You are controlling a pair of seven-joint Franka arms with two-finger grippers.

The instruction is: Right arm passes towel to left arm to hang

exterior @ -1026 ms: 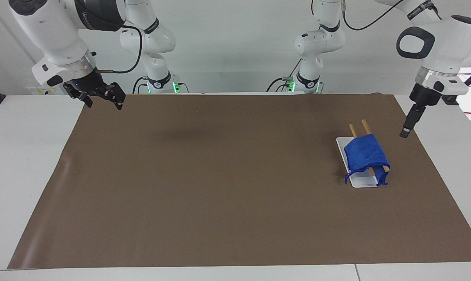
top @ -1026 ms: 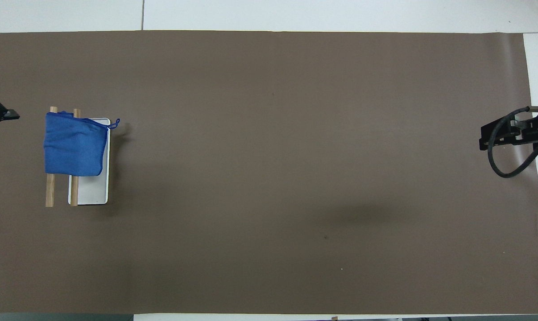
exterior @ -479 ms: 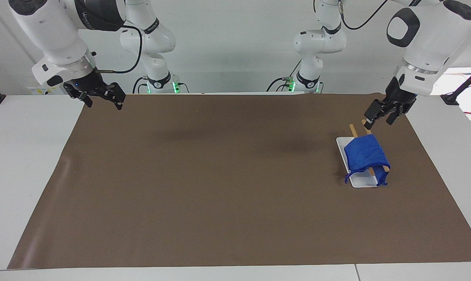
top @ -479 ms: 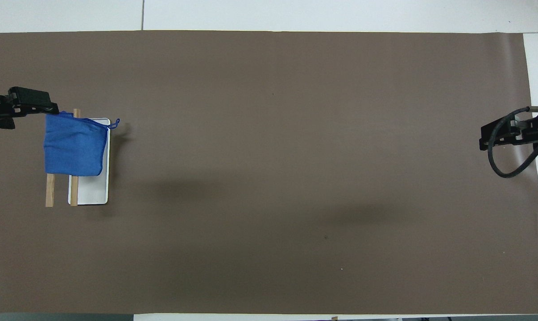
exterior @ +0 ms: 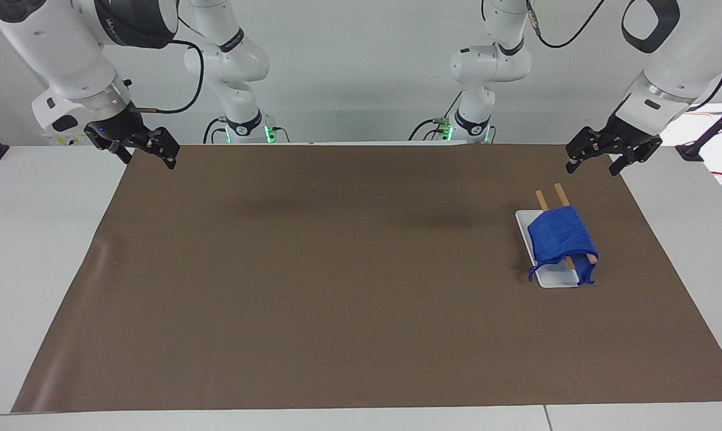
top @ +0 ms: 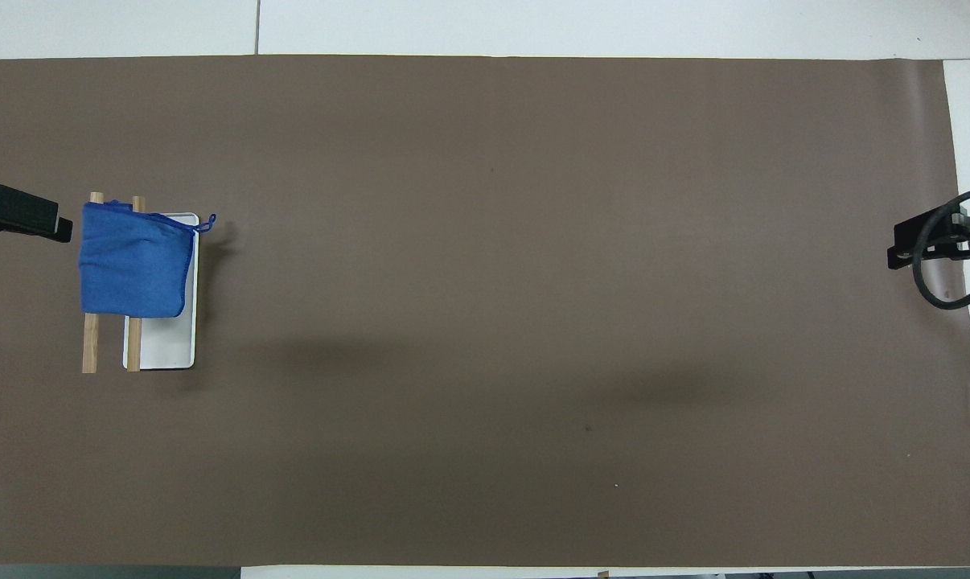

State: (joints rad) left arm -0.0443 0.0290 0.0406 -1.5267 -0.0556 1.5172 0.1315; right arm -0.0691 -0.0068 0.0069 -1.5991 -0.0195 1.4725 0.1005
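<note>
The bright blue towel hangs draped over two wooden rods of a small rack with a white base, at the left arm's end of the table. It also shows in the overhead view, its loop string over the base's corner. My left gripper is open and empty, raised over the mat's corner, apart from the towel. One of its fingers shows in the overhead view. My right gripper is open and empty, raised over the mat's corner at the right arm's end.
A brown mat covers most of the white table. The rack's bare rod ends stick out past the towel toward the robots. The two arm bases stand at the table's edge.
My left gripper has risen higher above the table. My right gripper has shifted slightly outward. The towel has not moved.
</note>
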